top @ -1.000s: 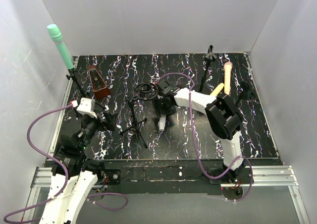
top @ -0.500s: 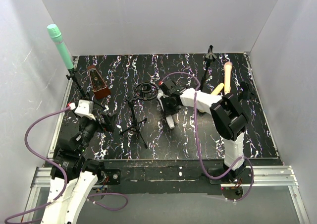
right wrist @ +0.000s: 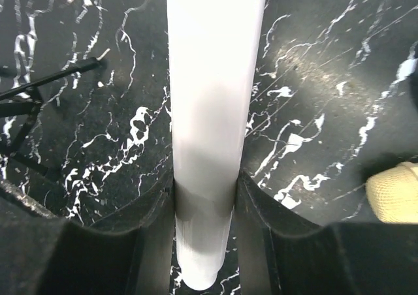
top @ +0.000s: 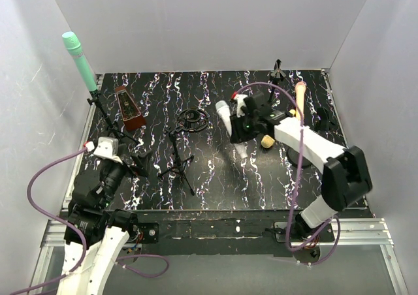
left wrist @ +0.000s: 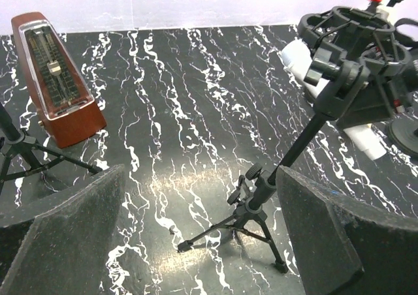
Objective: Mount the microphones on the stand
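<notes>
My right gripper (top: 239,130) is shut on the white microphone (top: 225,114) and holds it tilted above the mat, right of the empty tripod stand (top: 177,154) with its ring clip (top: 192,119). In the right wrist view the white microphone (right wrist: 212,106) runs up between my fingers (right wrist: 140,243). The mint green microphone (top: 80,60) sits in a stand at far left. The peach-pink microphone (top: 300,96) lies flat at back right. The yellow microphone (top: 266,141) lies mostly hidden under my right arm. My left gripper (top: 135,160) is open and empty, facing the tripod stand (left wrist: 260,194).
A brown metronome (top: 129,108) stands at back left, also in the left wrist view (left wrist: 55,79). Another empty black stand (top: 275,76) is at the back right. White walls close the mat on three sides. The yellow microphone's head (right wrist: 395,192) lies right of my right gripper.
My right arm has swung right and back with the white microphone, carrying it from beside the tripod stand toward the yellow one. My left arm has drawn back slightly toward the near left.
</notes>
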Robot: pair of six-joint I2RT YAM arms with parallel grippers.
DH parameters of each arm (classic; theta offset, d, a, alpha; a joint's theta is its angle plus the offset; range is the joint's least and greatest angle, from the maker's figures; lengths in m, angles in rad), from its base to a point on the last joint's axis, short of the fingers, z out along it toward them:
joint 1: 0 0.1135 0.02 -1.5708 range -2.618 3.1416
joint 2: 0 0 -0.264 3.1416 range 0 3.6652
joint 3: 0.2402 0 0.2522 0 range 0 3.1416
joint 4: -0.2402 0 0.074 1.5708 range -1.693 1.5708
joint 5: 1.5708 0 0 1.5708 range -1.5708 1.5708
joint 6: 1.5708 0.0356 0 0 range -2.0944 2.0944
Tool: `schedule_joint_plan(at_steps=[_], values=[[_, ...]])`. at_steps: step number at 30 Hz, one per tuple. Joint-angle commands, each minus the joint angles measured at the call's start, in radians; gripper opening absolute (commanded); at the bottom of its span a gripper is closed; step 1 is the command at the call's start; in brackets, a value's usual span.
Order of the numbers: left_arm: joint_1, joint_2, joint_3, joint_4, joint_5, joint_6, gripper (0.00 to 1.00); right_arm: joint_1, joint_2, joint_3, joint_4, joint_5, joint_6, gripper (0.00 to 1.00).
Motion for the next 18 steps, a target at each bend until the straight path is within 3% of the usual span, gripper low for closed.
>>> schedule_joint_plan(at_steps=[1,5,9,15,18], values=[[-0.002,-0.046,0.003,0.015,0.006,-0.012,0.98,-0.050,-0.143,-0.071,0.065,-0.169,-0.074,0.01],[-0.002,-0.080,0.008,0.024,0.012,-0.024,0.98,-0.076,-0.280,-0.124,0.081,-0.235,-0.101,0.01],[-0.002,-0.080,0.052,0.025,0.050,-0.084,0.98,-0.177,-0.390,-0.169,0.112,-0.375,-0.072,0.01],[-0.002,0.030,0.213,0.090,0.102,-0.215,0.98,-0.259,-0.515,-0.174,0.106,-0.540,-0.093,0.01],[-0.002,0.133,0.284,0.174,0.203,-0.323,0.98,-0.305,-0.556,-0.183,0.102,-0.663,-0.142,0.01]])
